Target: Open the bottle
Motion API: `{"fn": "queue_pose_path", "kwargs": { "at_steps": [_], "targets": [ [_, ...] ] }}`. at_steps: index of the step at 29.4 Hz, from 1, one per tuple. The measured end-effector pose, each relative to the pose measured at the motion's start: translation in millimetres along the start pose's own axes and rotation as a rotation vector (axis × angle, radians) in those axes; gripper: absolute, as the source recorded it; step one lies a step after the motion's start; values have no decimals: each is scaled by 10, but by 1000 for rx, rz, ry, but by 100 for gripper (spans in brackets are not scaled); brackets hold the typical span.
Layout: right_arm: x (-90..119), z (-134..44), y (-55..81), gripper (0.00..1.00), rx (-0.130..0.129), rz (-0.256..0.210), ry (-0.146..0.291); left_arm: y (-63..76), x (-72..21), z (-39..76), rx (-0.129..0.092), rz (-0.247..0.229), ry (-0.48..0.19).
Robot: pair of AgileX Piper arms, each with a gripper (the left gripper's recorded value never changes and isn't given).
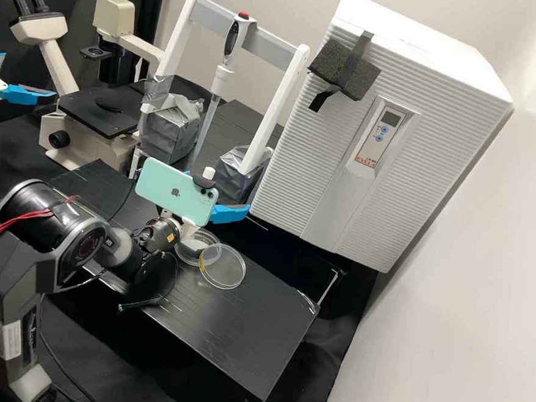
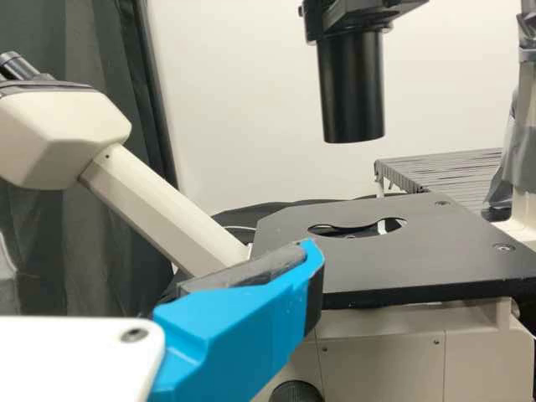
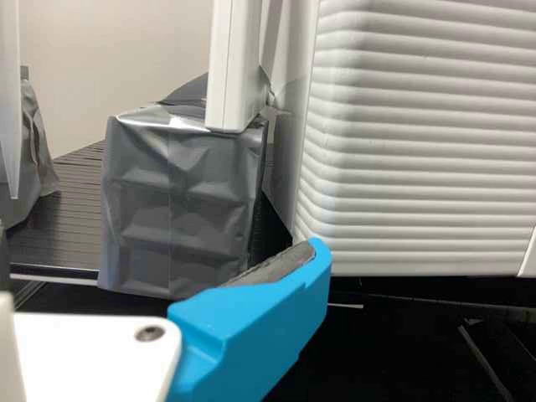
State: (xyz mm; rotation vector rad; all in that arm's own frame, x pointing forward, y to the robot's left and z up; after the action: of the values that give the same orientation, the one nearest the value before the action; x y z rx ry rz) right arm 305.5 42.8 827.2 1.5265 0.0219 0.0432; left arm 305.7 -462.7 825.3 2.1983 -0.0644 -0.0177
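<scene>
High view, centre: the mount's white knob peeks over the phone [image 1: 169,189] beside your open right gripper [image 1: 225,211]; left gripper [image 1: 25,80], upper left, open too. Left wrist view: microscope [image 2: 419,251]. Right wrist view: taped block [image 3: 180,209] ahead, so find the bottle before closing.

A beige microscope [image 1: 84,121] stands at the far left. Beside it, a pipette [image 1: 225,69] hangs from a white frame [image 1: 273,45] with legs in grey-taped blocks [image 1: 169,123]. A ribbed white cabinet [image 1: 344,157] carries a black foam pad [image 1: 344,71]. Two clear dishes [image 1: 222,266] lie touching on a black platform [image 1: 253,328].
</scene>
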Motion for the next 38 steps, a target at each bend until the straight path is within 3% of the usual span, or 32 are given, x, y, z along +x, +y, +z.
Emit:
{"fn": "queue_pose_path", "kwargs": {
  "at_steps": [11, 17, 20, 26, 38],
  "targets": [
    [0, 0, 0, 100, 0, 0, 0, -7, -5, 14, -6, -3, -16],
    [0, 0, 0, 100, 0, 0, 0, 2, -65, 101, -71, 2, -89],
    [0, 0, 0, 100, 0, 0, 0, 12, -81, 207, -80, 4, -142],
    [0, 0, 0, 100, 0, 0, 0, -3, -106, 505, -70, -4, -261],
    [0, 0, 0, 100, 0, 0, 0, -98, -15, 1023, -79, -27, -424]
  ]
}}
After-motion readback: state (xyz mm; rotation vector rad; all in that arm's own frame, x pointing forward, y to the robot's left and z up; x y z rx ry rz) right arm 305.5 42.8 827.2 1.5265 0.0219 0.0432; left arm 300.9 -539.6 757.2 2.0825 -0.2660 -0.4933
